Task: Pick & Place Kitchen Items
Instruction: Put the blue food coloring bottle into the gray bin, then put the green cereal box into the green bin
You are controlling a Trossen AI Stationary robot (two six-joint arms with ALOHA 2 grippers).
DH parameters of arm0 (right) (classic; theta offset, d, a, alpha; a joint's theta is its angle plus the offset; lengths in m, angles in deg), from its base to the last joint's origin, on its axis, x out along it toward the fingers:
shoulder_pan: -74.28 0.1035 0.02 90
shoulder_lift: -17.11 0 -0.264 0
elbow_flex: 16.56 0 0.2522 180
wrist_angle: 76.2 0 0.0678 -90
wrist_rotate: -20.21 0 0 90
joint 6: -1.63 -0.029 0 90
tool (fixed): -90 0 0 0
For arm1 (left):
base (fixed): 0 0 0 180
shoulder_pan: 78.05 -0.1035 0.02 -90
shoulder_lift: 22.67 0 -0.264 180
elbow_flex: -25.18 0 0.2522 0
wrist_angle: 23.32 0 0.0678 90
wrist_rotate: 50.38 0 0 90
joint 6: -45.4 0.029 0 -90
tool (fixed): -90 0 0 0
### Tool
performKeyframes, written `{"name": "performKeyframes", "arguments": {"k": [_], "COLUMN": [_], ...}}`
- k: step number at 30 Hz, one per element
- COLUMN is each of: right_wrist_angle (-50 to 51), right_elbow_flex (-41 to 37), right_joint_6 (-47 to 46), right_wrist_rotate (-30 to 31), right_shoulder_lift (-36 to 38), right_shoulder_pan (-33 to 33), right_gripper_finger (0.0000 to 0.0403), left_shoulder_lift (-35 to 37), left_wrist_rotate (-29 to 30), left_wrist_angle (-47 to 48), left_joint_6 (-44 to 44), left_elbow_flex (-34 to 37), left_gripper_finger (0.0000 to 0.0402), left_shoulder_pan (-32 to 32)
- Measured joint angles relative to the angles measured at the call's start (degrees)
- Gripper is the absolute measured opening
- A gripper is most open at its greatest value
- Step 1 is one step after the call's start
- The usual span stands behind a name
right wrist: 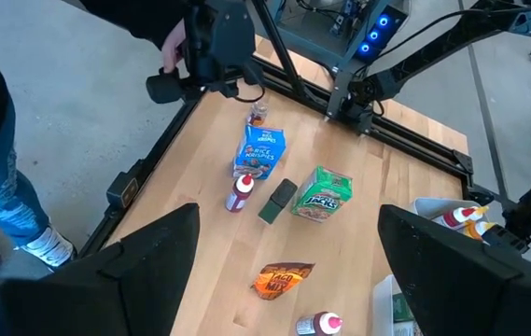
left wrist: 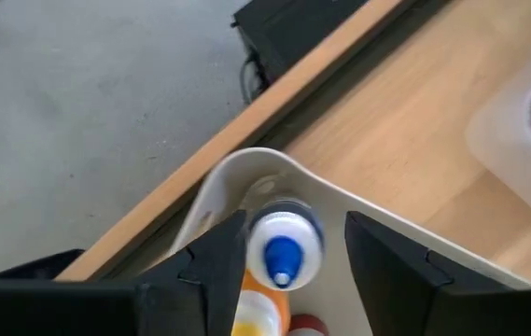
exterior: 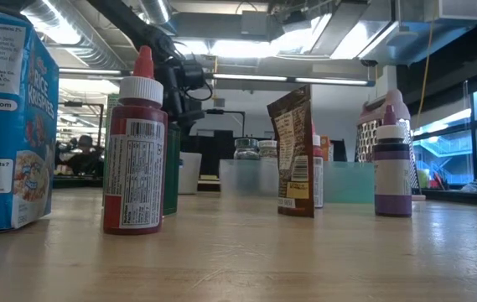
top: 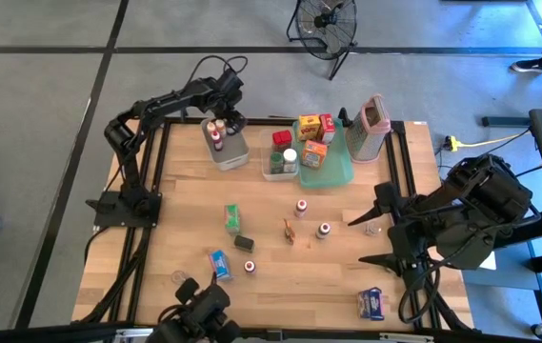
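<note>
My left gripper (left wrist: 288, 266) hangs open over the clear bin (left wrist: 246, 173) at the table's far left, pointing steeply down. Its fingers stand on either side of a small bottle with a white cap and blue tip (left wrist: 284, 247), upright in the bin beside an orange-yellow bottle (left wrist: 258, 315) and a red cap (left wrist: 308, 325). In the high view this gripper (top: 230, 122) is above the bin (top: 237, 157). My right gripper (top: 377, 225) waits open, raised over the table's right side. More kitchen items lie loose on the wood: a green box (top: 232, 217), a blue box (top: 219, 262), a brown packet (top: 291, 231). My left gripper's fingers flank the white cap from above. One finger (left wrist: 386, 271) stands clear of it, with a gap showing. The other finger (left wrist: 223, 271) lies right against the cap's edge, and I cannot tell whether it touches. The bottle stands upright in the bin.
A second clear bin (top: 278, 164) and a teal tray (top: 339, 171) with orange boxes stand at the far middle, a grey container with a pink rim (top: 371, 129) beside them. Small bottles (top: 301, 207) (top: 324, 230) (top: 250, 267) and a blue packet (top: 372, 303) dot the table.
</note>
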Motion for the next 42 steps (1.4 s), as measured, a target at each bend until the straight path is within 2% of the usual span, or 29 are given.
{"name": "performKeyframes", "arguments": {"k": [2, 10, 17, 22, 27, 31, 35, 39, 42], "right_wrist_angle": [0.1, 0.5, 0.8, 1.3, 2.2, 2.8, 3.3, 3.4, 3.5], "right_elbow_flex": [0.0, 0.0, 0.0, 0.0, 0.0, 0.0, 0.0, 0.0, 0.0], "right_joint_6": [0.0, 0.5, 0.5, 0.5, -0.5, -0.7, 0.4, 1.7, 2.4], "right_wrist_rotate": [0.0, -0.2, -0.2, -0.2, -0.2, -0.1, -0.1, -0.1, -0.1], "right_shoulder_lift": [0.0, 0.0, 0.0, 0.0, 0.0, 0.0, 0.0, 0.0, 0.0], "right_shoulder_pan": [0.0, -0.3, -0.3, -0.3, -0.3, -0.3, -0.4, -0.4, -0.4], "right_gripper_finger": [0.0332, 0.0332, 0.0332, 0.0332, 0.0332, 0.0332, 0.0332, 0.0332, 0.0332], "left_shoulder_lift": [0.4, 4.6, 10.0, 15.6, 23.6, 28.7, 31.5, 32.1, 32.0], "left_wrist_rotate": [-1.6, -1.5, -1.0, -1.9, -6.1, -9.3, -7.7, -1.2, 0.9], "left_wrist_angle": [0.0, -0.9, -3.2, -1.8, 3.5, 8.0, 11.4, 15.0, 18.6], "left_joint_6": [0.0, -0.4, -1.6, -3.1, -6.2, -8.5, -16.5, -35.4, -45.5], "left_elbow_flex": [0.0, 0.0, 0.0, 0.0, -0.1, -0.1, -0.1, -0.1, -0.1], "left_gripper_finger": [0.0181, 0.0212, 0.0257, 0.0266, 0.0267, 0.0267, 0.0267, 0.0267, 0.0267], "left_shoulder_pan": [0.0, 0.0, 0.4, 1.6, 6.5, 14.6, 24.4, 32.2, 36.9]}}
